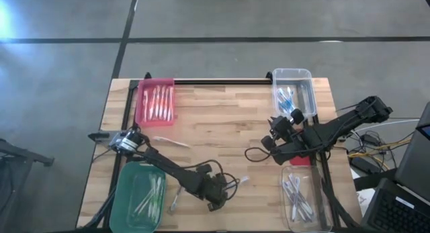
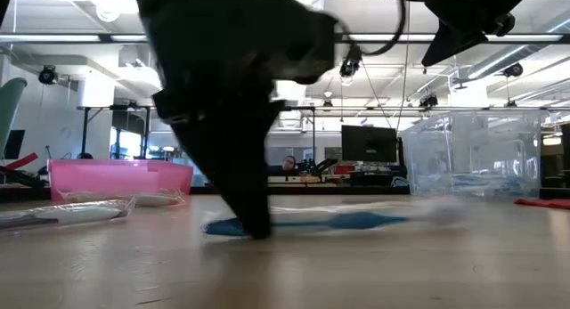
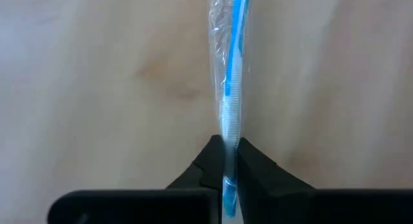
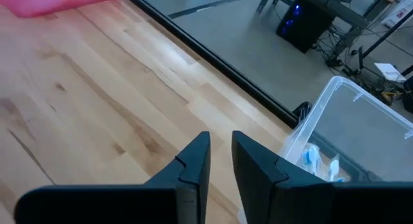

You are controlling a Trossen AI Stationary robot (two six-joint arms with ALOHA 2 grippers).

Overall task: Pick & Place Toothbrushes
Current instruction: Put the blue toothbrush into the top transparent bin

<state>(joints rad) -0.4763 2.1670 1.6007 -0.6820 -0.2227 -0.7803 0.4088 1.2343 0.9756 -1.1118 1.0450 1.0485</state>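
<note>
Down low, left pincer (image 3: 230, 161) clamps blue toothbrush (image 3: 232, 75) (wrapped) on table (image 3: 97, 88).

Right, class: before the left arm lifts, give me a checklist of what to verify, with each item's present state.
1. Left tool closed on the blue toothbrush: ok, fingers pinch it at the wrapped end.
2. Toothbrush centred between the fingers: ok in the left wrist view.
3. Toothbrush lying flat on the table: ok in the low view.
4. Right tool out of the way: ok, raised beside the clear bin, nothing between its fingers.
5. Clear bin already holding blue brushes has room: ok.
6. Grip firm enough to lift through the wrapper: cannot tell.
</note>
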